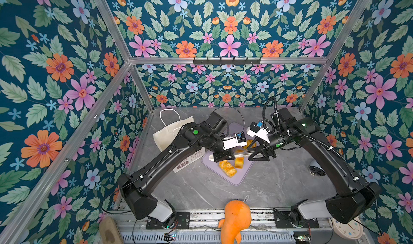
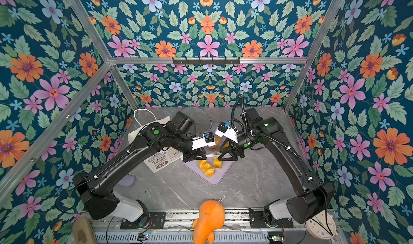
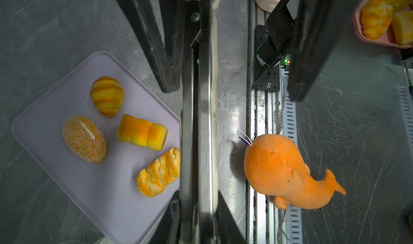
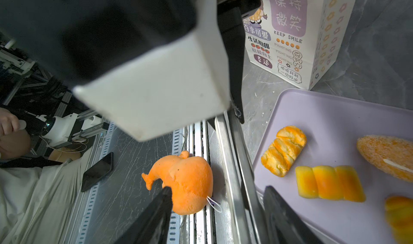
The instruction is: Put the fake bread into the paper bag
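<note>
Four pieces of fake bread lie on a lilac tray [image 3: 51, 111]: a striped croissant [image 3: 107, 96], a speckled bun [image 3: 83, 139], a blocky loaf [image 3: 142, 132] and a twisted roll [image 3: 158, 172]. The white printed paper bag [image 1: 172, 131] [image 4: 297, 37] stands behind the tray at the left. My left gripper [image 1: 230, 157] [image 3: 199, 196] is shut on a pair of metal tongs [image 3: 199, 97] above the tray. My right gripper [image 1: 251, 155] [image 4: 218, 188] faces it, open, its fingers either side of the tongs [image 4: 234, 164] and apart from them. In both top views the arms hide part of the tray.
A big orange plush toy [image 1: 235, 218] lies on the front rail. A round clock [image 1: 348, 229] sits at the front right corner and a dark round fitting [image 1: 316, 169] is right of the tray. A phone [image 4: 97, 171] lies beyond the rail.
</note>
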Tool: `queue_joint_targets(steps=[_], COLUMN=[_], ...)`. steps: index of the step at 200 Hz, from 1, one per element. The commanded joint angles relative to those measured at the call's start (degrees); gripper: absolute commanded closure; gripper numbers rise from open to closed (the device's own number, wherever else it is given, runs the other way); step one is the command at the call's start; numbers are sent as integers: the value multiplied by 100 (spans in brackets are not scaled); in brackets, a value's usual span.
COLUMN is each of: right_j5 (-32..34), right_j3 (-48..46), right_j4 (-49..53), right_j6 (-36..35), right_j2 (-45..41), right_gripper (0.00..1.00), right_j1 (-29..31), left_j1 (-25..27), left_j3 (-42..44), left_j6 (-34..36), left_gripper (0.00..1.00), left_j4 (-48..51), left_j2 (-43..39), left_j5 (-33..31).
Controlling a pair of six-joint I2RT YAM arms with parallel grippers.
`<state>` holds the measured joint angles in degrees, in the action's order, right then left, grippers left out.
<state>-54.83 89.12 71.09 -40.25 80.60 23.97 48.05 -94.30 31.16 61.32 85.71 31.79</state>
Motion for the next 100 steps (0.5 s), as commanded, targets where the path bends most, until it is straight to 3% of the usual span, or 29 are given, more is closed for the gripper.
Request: queue_joint_targets(steps=[1,37,100], right_j5=[-15,596,-3], right_j3=[-30,-360,-738], right_j4=[-1,-740,-1074], right_j6=[-204,129,232], right_j2=[-8,-296,-521], right_gripper=[35,36,35], right_j1=[71,71,81], left_j1=[2,2,2], left_j3=[8,74,120], left_j6=[96,136,125], left_gripper=[75,75,75], left_j4=[-76,-102,-312], left_j2=[-74,-172,-265], left_j5=[127,276,321])
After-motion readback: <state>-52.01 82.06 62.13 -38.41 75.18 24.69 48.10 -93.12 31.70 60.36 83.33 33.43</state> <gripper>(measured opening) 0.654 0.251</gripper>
